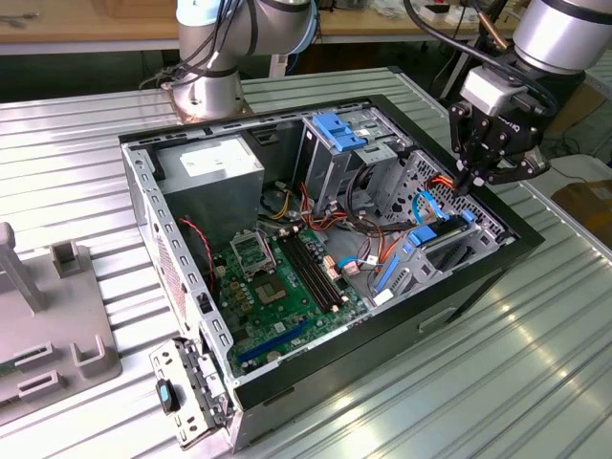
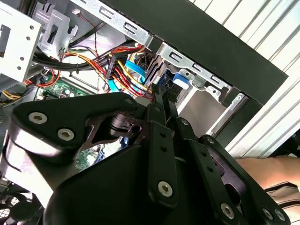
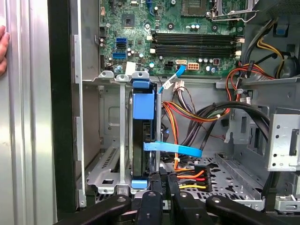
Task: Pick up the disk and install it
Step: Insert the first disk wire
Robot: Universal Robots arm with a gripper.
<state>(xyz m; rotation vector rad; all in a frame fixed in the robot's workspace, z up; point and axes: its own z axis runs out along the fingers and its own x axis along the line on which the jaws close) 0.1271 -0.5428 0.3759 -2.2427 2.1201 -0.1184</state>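
Note:
The disk (image 3: 143, 105), grey metal in a bright blue carrier, stands on edge inside the drive cage (image 3: 110, 164) of the open computer case (image 1: 478, 206). In the exterior view the disk (image 1: 432, 236) sits in the bay at the case's right side. My gripper (image 1: 470, 182) hangs just above that bay. In the first wrist view my gripper (image 3: 164, 180) is shut right beside the disk's near end, with nothing seen between the fingers. The second wrist view has my gripper (image 2: 161, 96) pointing at the blue carrier (image 2: 180, 79).
Red, yellow and black cables (image 3: 197, 112) and a flat blue cable (image 3: 173, 149) crowd the space beside the cage. A blue latch (image 1: 337, 129) tops the rear cage. The motherboard (image 1: 277, 277) lies on the case floor. A person's hand (image 3: 3, 49) rests outside the case wall.

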